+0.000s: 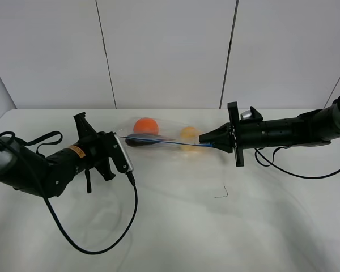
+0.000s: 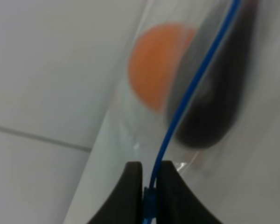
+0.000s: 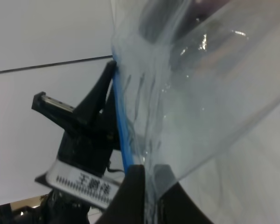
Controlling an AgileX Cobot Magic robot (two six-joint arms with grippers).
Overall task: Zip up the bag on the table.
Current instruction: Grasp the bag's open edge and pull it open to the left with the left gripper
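Observation:
The clear bag (image 1: 167, 136) is stretched in the air between my two grippers above the white table (image 1: 226, 232). Its blue zipper strip (image 1: 164, 140) runs taut from one to the other. Inside show the orange (image 1: 145, 125), the dark eggplant (image 1: 138, 142) and the yellow pear (image 1: 188, 134). My left gripper (image 1: 119, 137) is shut on the strip's left end; the left wrist view shows its fingertips (image 2: 130, 179) pinching the blue strip (image 2: 191, 88), with the orange (image 2: 154, 65) and eggplant (image 2: 219, 98) beyond. My right gripper (image 1: 205, 139) is shut on the right end, pinching the plastic (image 3: 200, 102) beside the strip (image 3: 122, 135).
A black cable (image 1: 96, 243) loops from the left arm over the front of the table. Another cable (image 1: 294, 173) hangs from the right arm. A small dark mark (image 1: 221, 192) lies mid-table. A white panelled wall (image 1: 170, 51) stands behind. The left gripper (image 3: 84, 135) shows in the right wrist view.

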